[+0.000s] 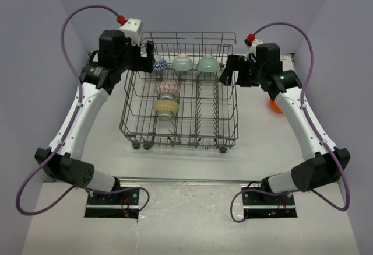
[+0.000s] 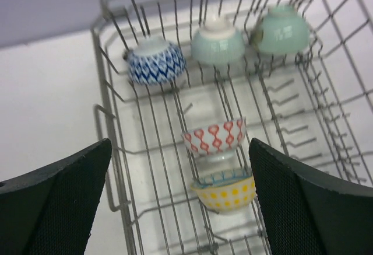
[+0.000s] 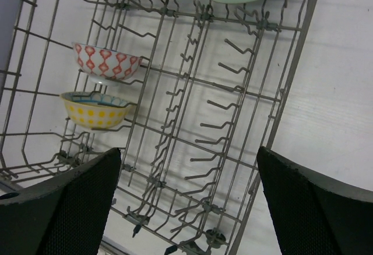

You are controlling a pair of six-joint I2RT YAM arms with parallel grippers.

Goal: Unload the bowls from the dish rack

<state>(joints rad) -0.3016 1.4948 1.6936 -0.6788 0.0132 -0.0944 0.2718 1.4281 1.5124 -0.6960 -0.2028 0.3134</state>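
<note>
The grey wire dish rack (image 1: 186, 133) stands mid-table. Along its back row are a blue-and-white bowl (image 1: 160, 65) and two mint green bowls (image 1: 182, 63) (image 1: 208, 63). In its left part the red-and-white zigzag bowl (image 1: 168, 87) sits behind the cream bowl with yellow dots (image 1: 165, 107). An orange-red bowl (image 1: 275, 107) lies on the table to the right, partly hidden by my right arm. My left gripper (image 1: 148, 56) hovers open and empty over the rack's back left corner. My right gripper (image 1: 227, 71) hovers open and empty at the rack's right rim.
The rack's tall wire sides and upright tines (image 3: 233, 100) surround the bowls. White table (image 1: 274, 144) lies on the rack's right and in front of it. Purple-grey walls close in the back and sides.
</note>
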